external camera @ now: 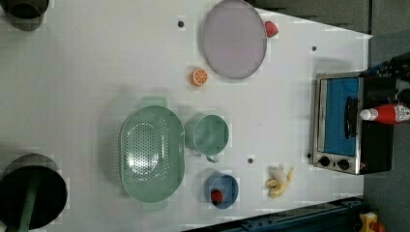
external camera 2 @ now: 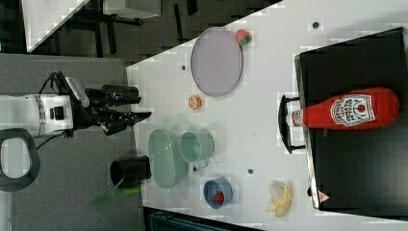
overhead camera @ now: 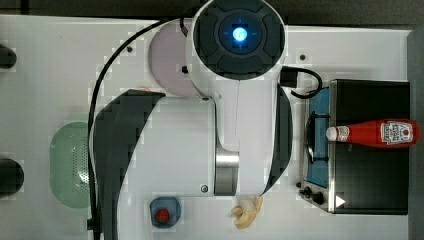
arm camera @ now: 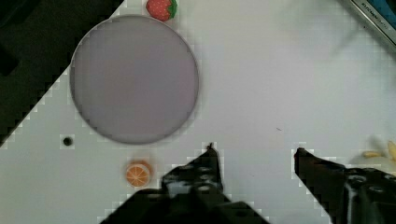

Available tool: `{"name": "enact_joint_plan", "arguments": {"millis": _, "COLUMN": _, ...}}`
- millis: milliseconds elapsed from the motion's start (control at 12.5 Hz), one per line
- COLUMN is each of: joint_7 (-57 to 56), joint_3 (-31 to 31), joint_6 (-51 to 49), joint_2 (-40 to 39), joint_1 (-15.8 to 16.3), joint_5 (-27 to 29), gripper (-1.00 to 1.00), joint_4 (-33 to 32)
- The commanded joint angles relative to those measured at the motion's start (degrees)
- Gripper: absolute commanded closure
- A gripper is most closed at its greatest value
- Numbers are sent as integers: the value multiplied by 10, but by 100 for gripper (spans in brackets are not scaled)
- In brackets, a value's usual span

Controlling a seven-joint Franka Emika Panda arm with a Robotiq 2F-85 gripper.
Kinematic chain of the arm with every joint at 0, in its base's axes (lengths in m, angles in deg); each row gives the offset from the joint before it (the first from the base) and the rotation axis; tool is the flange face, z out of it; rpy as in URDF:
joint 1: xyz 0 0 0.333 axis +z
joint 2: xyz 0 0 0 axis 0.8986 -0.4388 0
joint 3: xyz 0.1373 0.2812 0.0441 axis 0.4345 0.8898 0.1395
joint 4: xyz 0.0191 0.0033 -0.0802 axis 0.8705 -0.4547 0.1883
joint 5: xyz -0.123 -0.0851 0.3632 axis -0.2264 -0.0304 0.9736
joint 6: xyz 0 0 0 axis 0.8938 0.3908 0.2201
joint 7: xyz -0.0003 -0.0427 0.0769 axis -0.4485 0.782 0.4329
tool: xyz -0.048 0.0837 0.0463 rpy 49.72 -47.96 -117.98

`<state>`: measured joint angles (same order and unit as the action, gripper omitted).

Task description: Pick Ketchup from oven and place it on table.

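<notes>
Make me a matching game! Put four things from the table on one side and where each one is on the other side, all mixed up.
Things:
1. ketchup bottle
2. banana
3. orange slice
4. strawberry

Places:
A. inside the blue bowl
B. lying on top of the oven
C. on the table beside the round plate
D. on the table near the oven's knobs

Pairs: 1-B, 2-D, 3-C, 4-A

Plate (overhead camera: 167, 62) partly hidden, only from above
</notes>
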<state>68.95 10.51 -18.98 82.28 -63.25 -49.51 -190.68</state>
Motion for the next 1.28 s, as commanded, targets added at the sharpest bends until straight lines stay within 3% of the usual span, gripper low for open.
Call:
{"name": "enact_joint_plan", "arguments": {"millis": 80, "joint_7": -27, "joint_3": -23, "joint_6": -93, "joint_2": 238, "joint_1": -15, "joint_5": -2, "gripper": -58, "joint_4": -141}}
{"name": "enact_joint_plan", "arguments": {"millis": 240, "joint_7": -27, "joint_3": -24, "joint_6": -92, "joint_2": 238, "joint_1": -15, "joint_5": -2, "gripper": -99, "joint_4": -140}}
{"name": "enact_joint_plan", "arguments": {"millis": 640, "joint_7": -27, "joint_3": -68, "joint_6": -26, "joint_2": 222, "joint_1": -29, "joint_5": -3, "gripper": -100, "joint_4": -140}}
{"name": "enact_joint_plan", "arguments": {"millis": 1280, "joint_7": -35, "joint_3": -221, "joint_6": 41, "joint_2": 113, "joint_1": -46, "joint_5": -3, "gripper": -100, "joint_4": -132}}
